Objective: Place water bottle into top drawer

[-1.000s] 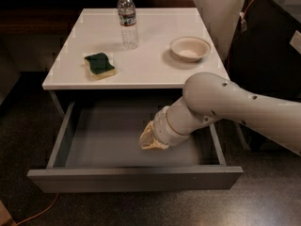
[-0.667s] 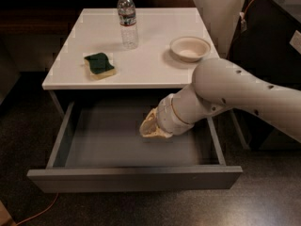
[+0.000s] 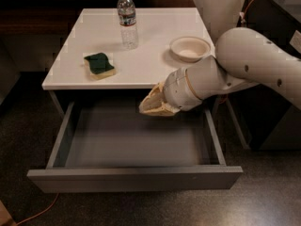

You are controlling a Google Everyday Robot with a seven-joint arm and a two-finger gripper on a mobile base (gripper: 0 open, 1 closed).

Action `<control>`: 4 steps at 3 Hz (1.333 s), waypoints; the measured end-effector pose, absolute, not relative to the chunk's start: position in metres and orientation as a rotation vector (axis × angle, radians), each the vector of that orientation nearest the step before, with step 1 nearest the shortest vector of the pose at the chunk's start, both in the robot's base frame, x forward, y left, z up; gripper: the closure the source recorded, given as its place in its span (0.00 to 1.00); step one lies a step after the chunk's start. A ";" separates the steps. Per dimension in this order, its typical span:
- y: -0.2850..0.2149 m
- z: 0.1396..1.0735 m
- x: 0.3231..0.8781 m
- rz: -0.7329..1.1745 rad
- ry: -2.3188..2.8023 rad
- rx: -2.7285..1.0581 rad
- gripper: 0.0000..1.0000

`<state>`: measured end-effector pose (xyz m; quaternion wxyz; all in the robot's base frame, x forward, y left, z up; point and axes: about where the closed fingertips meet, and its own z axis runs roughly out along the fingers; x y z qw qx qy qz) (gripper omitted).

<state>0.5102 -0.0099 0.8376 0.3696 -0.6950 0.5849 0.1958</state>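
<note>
The water bottle [image 3: 127, 20], clear with a white cap and a pale label, stands upright at the back of the white table [image 3: 150, 65]. Below the tabletop the top drawer [image 3: 136, 178] is pulled fully out, and nothing lies in its grey interior. My gripper [image 3: 146, 107] hovers over the drawer's back half, just under the table's front edge, with its tan fingers spread apart and nothing between them. It is well in front of the bottle and lower than it. The white arm reaches in from the right.
A green and yellow sponge [image 3: 99, 65] lies on the table's left front. A white bowl [image 3: 190, 48] sits at the right, close to my forearm. Dark cabinets stand to the right. An orange cable [image 3: 40, 212] runs over the floor at bottom left.
My gripper has risen from inside the drawer and moved back toward the table's front edge. The bottle, sponge, bowl and drawer have not moved.
</note>
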 end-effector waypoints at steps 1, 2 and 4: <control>-0.009 0.834 0.509 0.493 1.505 -1.791 0.07; -0.008 0.835 0.508 0.493 1.503 -1.793 0.00; -0.008 0.868 0.533 0.562 1.633 -1.717 0.00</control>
